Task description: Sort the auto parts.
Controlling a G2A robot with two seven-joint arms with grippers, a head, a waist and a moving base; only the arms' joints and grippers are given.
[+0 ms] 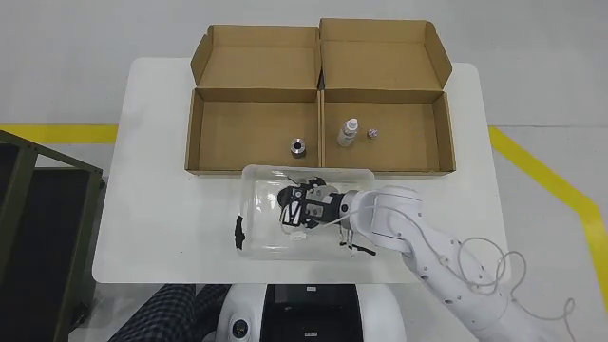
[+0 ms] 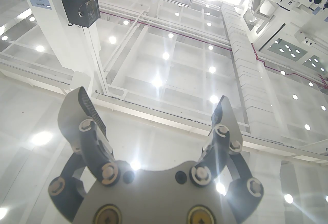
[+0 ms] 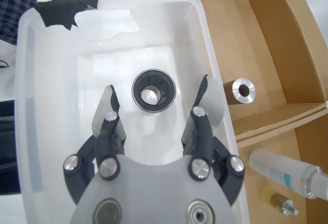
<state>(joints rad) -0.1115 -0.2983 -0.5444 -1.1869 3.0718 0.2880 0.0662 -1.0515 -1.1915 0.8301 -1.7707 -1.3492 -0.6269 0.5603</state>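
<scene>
Right gripper (image 3: 158,88) part open, one finger on each side of the bearing (image 3: 153,94), which stands on end mid-floor of the bin (image 3: 21,81). Risks: the finger near the bin wall beside the box (image 3: 256,30) could snag and drag the bin. An off-centre close may tip the round bearing or squirt it out.

A ring (image 3: 153,94) sits inside the tub (image 3: 208,51) on the table (image 1: 161,199). Behind the tub, the left box (image 1: 237,133) holds a cylinder (image 1: 298,146), and the right box (image 1: 408,142) holds a bottle (image 1: 348,132) and a fitting (image 1: 372,133).

two cardboard boxes (image 1: 237,138), one clear bin (image 1: 285,167), four parts (image 1: 297,146)
</scene>
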